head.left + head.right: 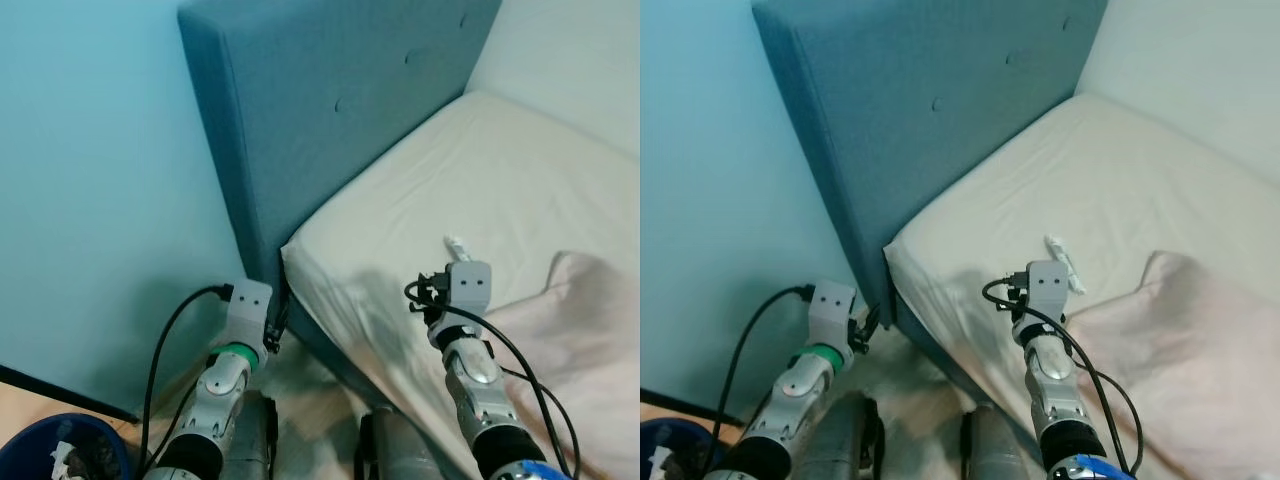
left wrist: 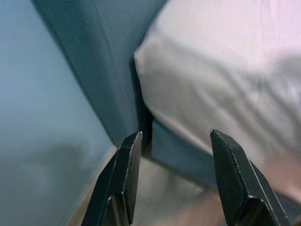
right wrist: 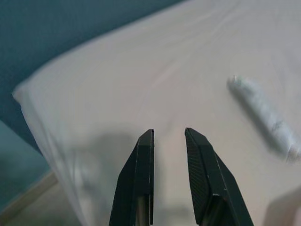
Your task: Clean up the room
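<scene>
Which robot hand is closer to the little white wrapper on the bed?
Right. The right gripper hovers over the mattress just beside the white wrapper; the left gripper is down by the headboard corner.

Head eyes look down at mattress [image 1: 480, 180] corner; blurry wrists perhaps share it.

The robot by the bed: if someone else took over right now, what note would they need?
Left gripper: fingers open, holding nothing, low near the bed corner by the blue headboard.
Right gripper: fingers a little apart, holding nothing, over the mattress.
A white wrapper-like tube lies on the mattress just beyond the right gripper, beside the pink blanket.
A blue bin with scraps sits on the floor at the robot's left.
Done: nothing visible. Left: pick up the tube, probably bin it.
</scene>
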